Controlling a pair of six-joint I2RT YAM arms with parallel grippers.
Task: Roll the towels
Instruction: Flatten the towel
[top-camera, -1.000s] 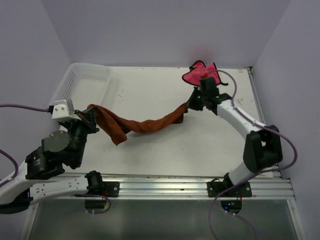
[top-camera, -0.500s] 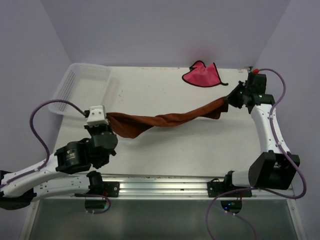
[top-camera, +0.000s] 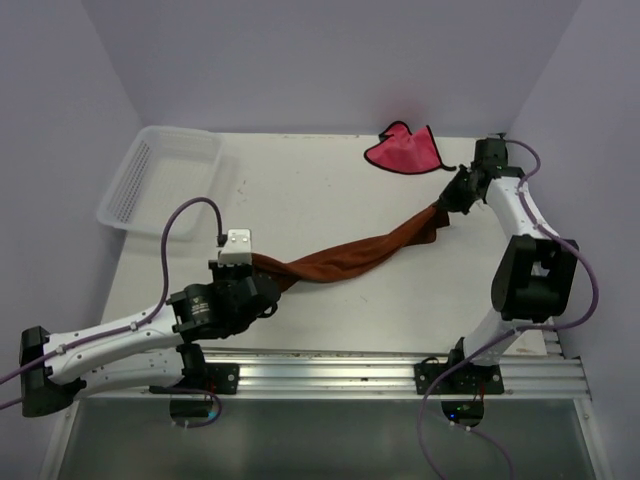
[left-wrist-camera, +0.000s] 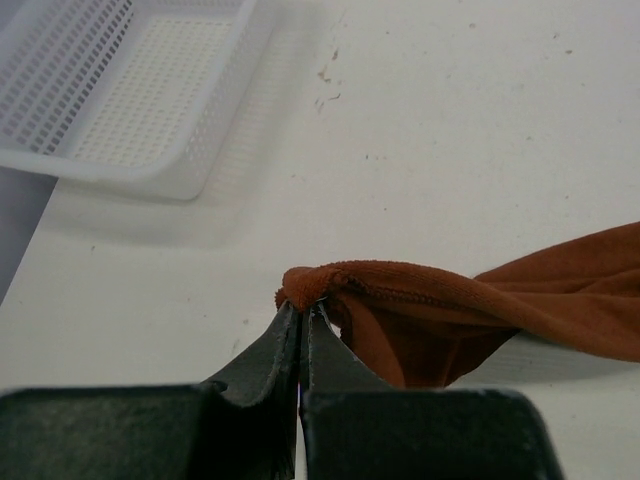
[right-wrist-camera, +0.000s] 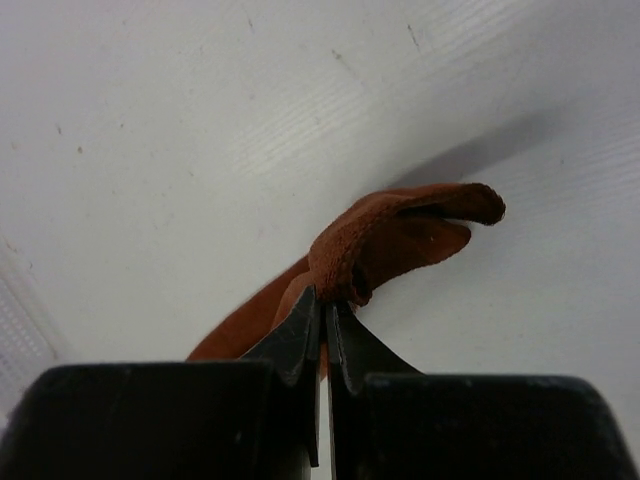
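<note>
Orange towel (top-camera: 350, 254) is pinched at each end by left gripper (left-wrist-camera: 303, 312) and right gripper (right-wrist-camera: 322, 297); I'd keep tension even and lay it flat first.

Left wrist: basket (left-wrist-camera: 120, 168) cut top-left, orange towel (left-wrist-camera: 480, 310) cut right.

Bright even light, soft grey shadow beside the brown towel (right-wrist-camera: 400, 235) on the white table (right-wrist-camera: 150, 120), wrist-view foregrounds slightly blurred.

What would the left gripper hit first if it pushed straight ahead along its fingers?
Beyond the rust towel it pinches, the left gripper probably meets bare table, passing right of the white basket; depth is unclear.
</note>
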